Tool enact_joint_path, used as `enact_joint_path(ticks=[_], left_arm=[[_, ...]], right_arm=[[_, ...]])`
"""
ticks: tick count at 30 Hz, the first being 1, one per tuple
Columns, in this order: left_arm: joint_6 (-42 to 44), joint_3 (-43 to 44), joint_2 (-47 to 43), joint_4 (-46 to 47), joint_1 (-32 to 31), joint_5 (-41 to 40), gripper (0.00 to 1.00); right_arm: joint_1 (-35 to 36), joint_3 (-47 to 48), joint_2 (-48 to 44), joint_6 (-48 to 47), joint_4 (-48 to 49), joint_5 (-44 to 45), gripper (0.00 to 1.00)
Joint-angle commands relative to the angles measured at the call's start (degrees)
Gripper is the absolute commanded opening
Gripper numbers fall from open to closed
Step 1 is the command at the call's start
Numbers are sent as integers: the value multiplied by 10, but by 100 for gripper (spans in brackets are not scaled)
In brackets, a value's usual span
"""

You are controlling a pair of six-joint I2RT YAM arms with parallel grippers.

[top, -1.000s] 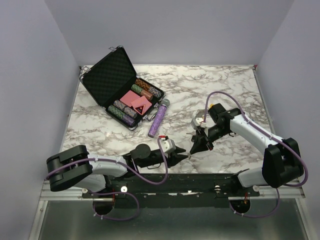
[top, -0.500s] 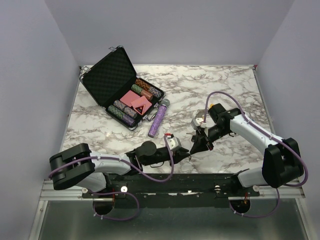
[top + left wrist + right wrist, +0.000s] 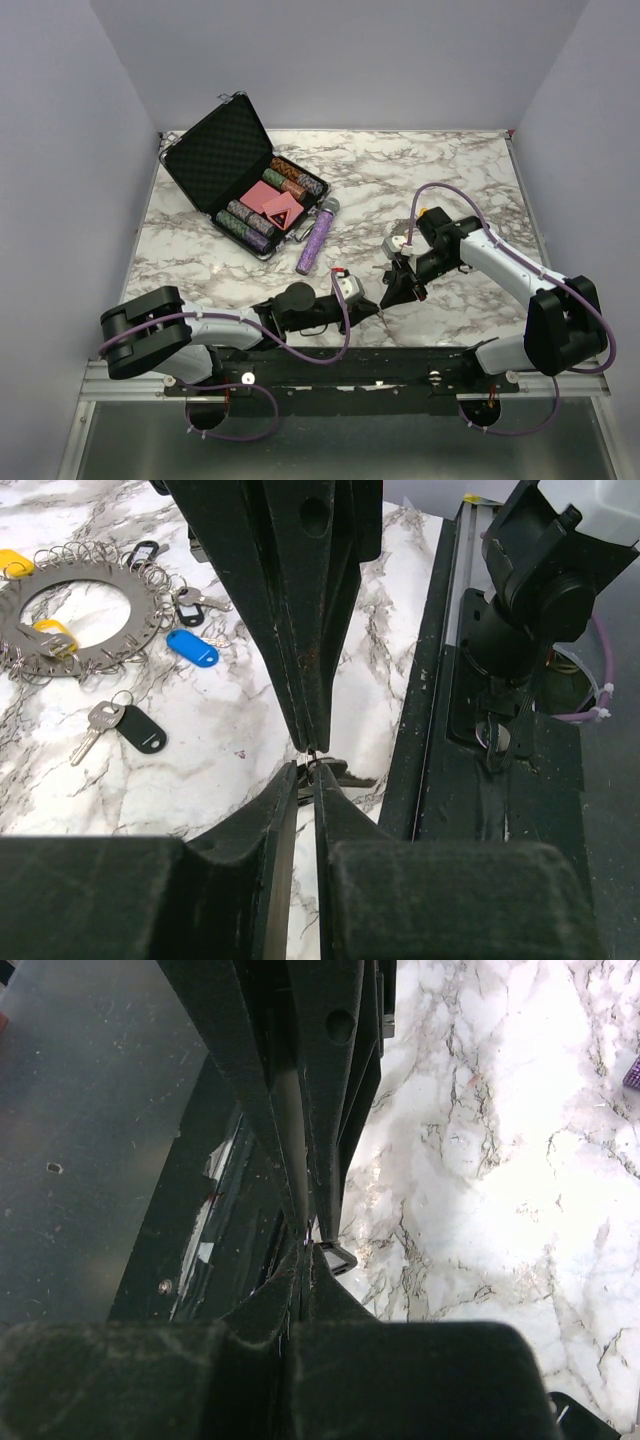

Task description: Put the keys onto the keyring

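The keyring (image 3: 80,610) lies flat on the marble, strung with many small silver rings, in the left wrist view's upper left. Loose keys lie beside it: one with a blue cap (image 3: 193,648), one with a black head (image 3: 125,730). My left gripper (image 3: 372,308) and right gripper (image 3: 384,300) meet tip to tip near the table's front edge. The left gripper (image 3: 306,770) is closed to a narrow gap on a black-headed key (image 3: 335,772). The right gripper (image 3: 303,1250) is shut on the same key (image 3: 338,1257). In the top view the keyring is hidden under the right arm.
An open black case (image 3: 245,185) with poker chips stands at the back left. A purple glittery tube (image 3: 316,238) lies beside it. The table's front edge and black rail (image 3: 440,680) run right next to both grippers.
My left gripper has hardly moved from the right gripper's tips. The right arm has hardly moved.
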Motion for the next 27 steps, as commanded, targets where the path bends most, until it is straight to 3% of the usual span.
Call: enact_joint_path(ticks=[1, 5, 8, 10, 16, 27], left_arm=[[4, 13, 10, 0, -4, 5, 17], [2, 17, 11, -2, -3, 3, 11], [-2, 15, 10, 1, -3, -1, 0], [-6, 11, 10, 8, -4, -4, 0], [-25, -24, 4, 79, -4, -27, 0], [-52, -47, 15, 152, -3, -31, 0]], right_arm=[[5, 12, -4, -10, -9, 0, 1], [5, 12, -3, -11, -10, -1, 1], [5, 10, -3, -12, -11, -1, 1], [6, 10, -3, -12, -11, -3, 1], [5, 15, 0, 9, -8, -27, 25], [5, 12, 2, 4, -9, -52, 28]])
